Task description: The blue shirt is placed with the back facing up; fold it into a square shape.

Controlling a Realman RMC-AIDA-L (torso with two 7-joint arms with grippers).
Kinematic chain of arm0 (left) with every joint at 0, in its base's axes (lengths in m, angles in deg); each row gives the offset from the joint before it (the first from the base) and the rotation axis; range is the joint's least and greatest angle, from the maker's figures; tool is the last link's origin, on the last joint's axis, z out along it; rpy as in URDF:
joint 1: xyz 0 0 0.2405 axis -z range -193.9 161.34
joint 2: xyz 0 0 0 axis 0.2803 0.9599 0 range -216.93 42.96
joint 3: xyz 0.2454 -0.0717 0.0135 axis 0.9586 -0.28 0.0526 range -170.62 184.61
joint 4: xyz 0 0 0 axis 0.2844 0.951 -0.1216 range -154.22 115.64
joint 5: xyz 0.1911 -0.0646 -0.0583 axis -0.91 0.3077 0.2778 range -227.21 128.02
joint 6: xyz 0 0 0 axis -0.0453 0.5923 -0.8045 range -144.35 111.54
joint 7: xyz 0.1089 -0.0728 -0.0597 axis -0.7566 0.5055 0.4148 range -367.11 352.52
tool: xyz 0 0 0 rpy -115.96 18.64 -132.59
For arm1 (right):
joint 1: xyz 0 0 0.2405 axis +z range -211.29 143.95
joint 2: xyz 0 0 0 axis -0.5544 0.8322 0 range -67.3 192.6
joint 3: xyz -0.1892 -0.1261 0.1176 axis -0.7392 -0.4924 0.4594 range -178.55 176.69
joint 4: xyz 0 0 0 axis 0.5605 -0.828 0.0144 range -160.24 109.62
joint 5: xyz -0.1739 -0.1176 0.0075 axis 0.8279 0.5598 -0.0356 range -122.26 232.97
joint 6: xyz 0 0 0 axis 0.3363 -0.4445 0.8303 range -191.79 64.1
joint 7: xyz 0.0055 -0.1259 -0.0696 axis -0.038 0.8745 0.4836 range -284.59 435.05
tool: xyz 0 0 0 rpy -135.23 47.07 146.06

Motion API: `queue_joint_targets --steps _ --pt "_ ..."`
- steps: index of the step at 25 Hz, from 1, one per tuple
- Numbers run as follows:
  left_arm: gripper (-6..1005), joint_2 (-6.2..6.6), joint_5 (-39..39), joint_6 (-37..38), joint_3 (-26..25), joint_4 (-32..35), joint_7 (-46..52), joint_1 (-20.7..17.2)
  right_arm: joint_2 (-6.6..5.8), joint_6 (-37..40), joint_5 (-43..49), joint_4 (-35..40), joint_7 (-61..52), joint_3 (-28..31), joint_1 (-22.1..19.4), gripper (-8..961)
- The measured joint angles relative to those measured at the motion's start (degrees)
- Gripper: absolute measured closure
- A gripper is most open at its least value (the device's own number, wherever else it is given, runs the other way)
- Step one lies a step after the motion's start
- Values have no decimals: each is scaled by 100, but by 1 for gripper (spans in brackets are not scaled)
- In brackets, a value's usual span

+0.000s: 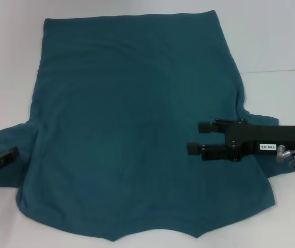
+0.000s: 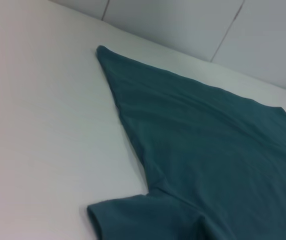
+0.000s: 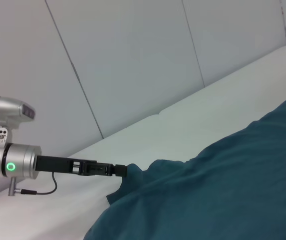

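- L gripper (image 1: 14,151) sits at far left edge of head view, low on the table (image 1: 281,41), tips right at the hem of the shirt's left sleeve (image 1: 14,157). R wrist view shows it (image 3: 122,171) from farther off: tips meet the sleeve edge, cloth bunched up just beside them. Can't tell if the jaws are pinching the cloth or not.
- L wrist view: no fingers of its own seen, only that sleeve (image 2: 132,220) close by, shirt side edge running off toward the far corner, white table (image 2: 37,125) alongside.
- Blue shirt (image 1: 132,129) lies spread flat across mid table, plain side up, no lettering seen. Straight hem at far side; collar end near the robot, w/ a shallow curved notch at the near edge. Covers most of the table in head view.
- R gripper (image 1: 196,137) is over the shirt's right part, pointing toward the robot's left, arm coming in from the right edge. Jaws spread apart, two fingers parallel w/ a clear gap, nothing between them. Can't tell if it touches the cloth or hangs above it.
- Right sleeve (image 1: 263,116) mostly hidden under the R gripper body; bits show above and below it.
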Motion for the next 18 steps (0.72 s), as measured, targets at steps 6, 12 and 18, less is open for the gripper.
queue_joint_targets --steps 6,12,18 --pt "123 7 0 -37 33 -118 -28 93 8 0 0 0 1 0 -20 54" --pt "136 10 -7 -108 65 -205 -90 159 8 -13 0 0 7 0 -30 53" --pt "152 16 -8 -112 75 -249 -114 190 8 -39 0 0 9 0 -29 53"
